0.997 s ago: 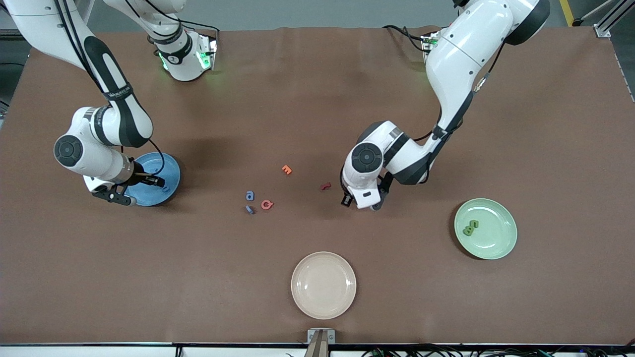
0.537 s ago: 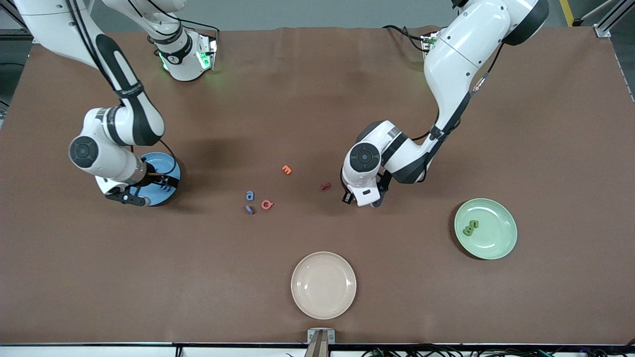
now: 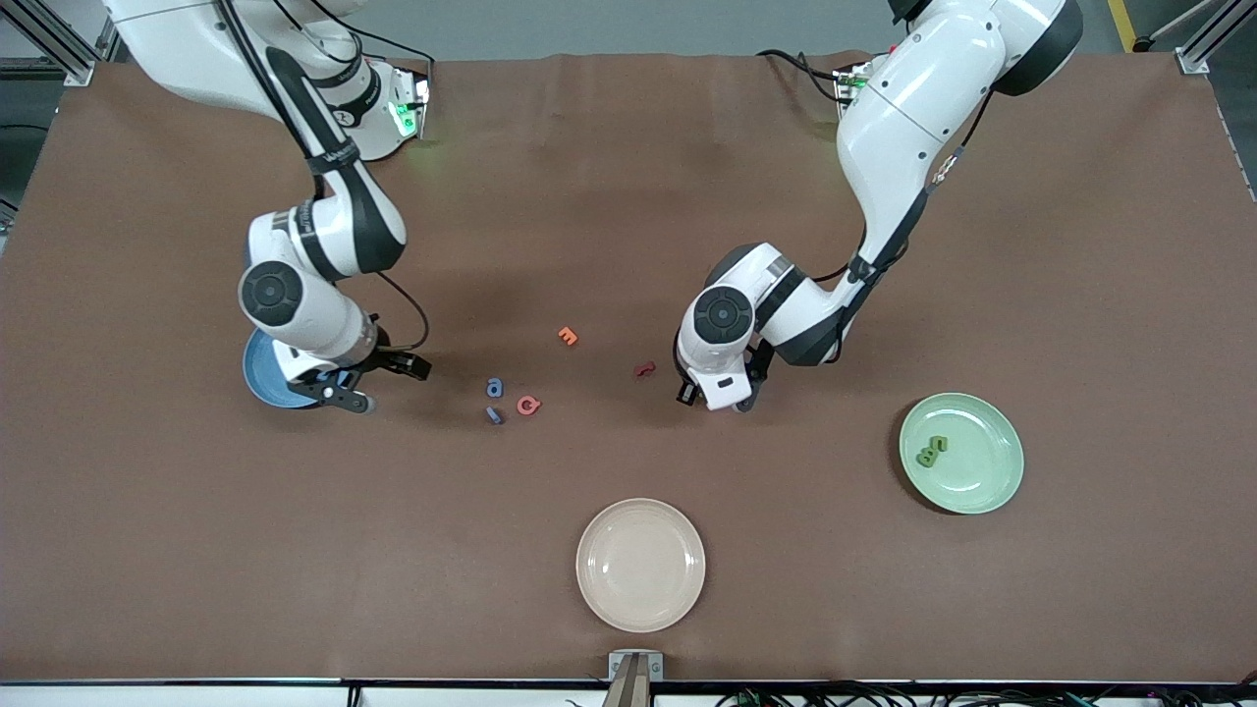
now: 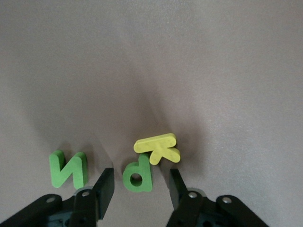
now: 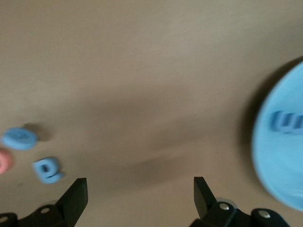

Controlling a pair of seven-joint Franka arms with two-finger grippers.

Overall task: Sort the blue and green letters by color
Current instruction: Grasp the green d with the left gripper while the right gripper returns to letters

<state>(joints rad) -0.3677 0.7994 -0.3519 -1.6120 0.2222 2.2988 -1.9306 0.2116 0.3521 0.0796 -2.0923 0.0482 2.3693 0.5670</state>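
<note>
Right gripper [image 3: 378, 383] has left the blue plate [image 3: 263, 377], empty

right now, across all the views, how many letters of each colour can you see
green letters: 4
blue letters: 3
yellow letter: 1
orange letter: 1
red letter: 1
pink letter: 1
total: 11

Two small blue letters [image 3: 494, 389] are at mid-bench, an "a" lying flat and, at its six o'clock, a second one [image 3: 494, 414] on its edge. Another blue letter [image 5: 286, 122] lies in the blue plate [image 3: 257, 373]. Two green letters [image 3: 932, 450] touch on the green plate [image 3: 982, 491]. A green "N" [image 4: 68, 169] and green "p" [image 4: 138, 174] lie flat near each other on the bench.
</note>
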